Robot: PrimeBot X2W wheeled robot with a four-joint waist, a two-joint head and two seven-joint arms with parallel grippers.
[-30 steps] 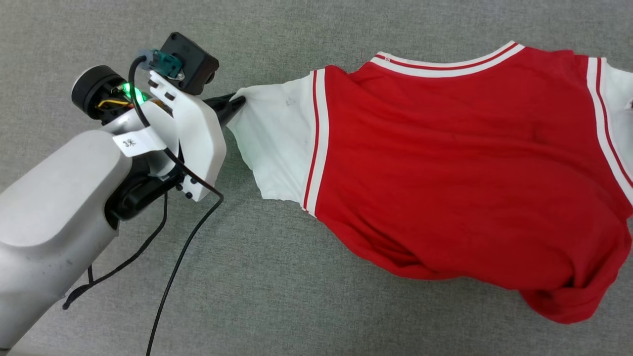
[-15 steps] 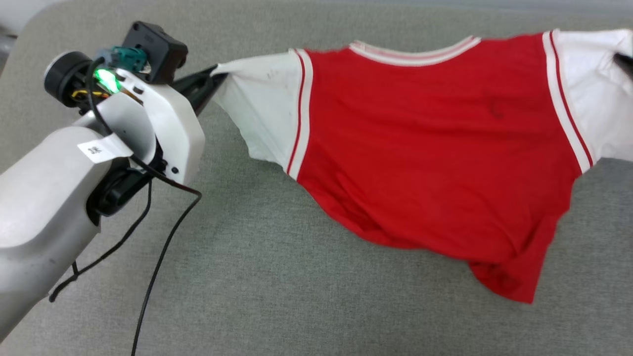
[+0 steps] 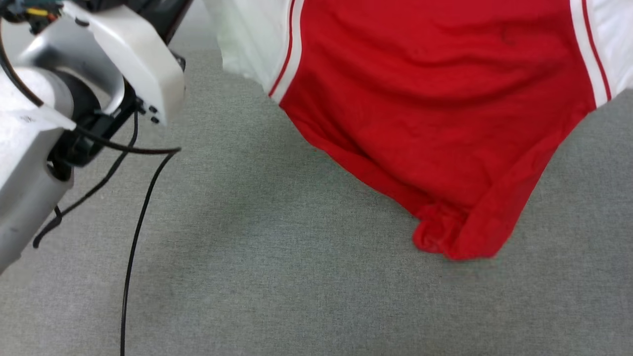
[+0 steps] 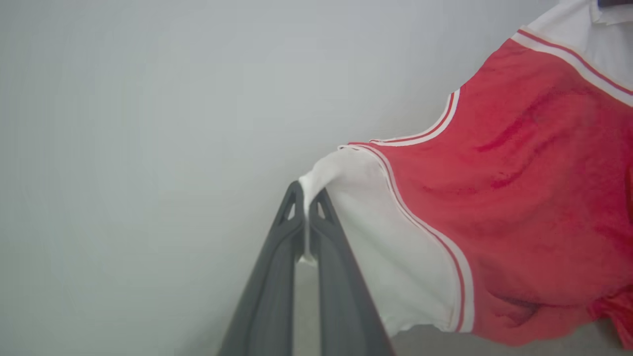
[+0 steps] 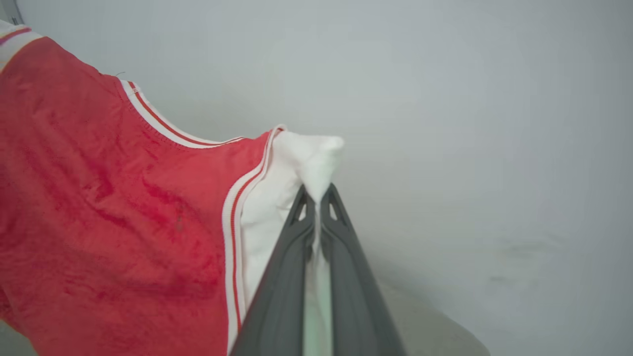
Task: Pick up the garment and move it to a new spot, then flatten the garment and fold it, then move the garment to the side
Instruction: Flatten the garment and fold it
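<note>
The left claw (image 4: 307,200) is pinched tight on the edge of one white sleeve of the garment (image 3: 425,99), and the right claw (image 5: 316,200) is clamped likewise on the other sleeve. The red shirt hangs spread between them above the grey desk (image 3: 272,277). Its bunched lower corner may brush the surface, though the head view leaves that unclear.
</note>
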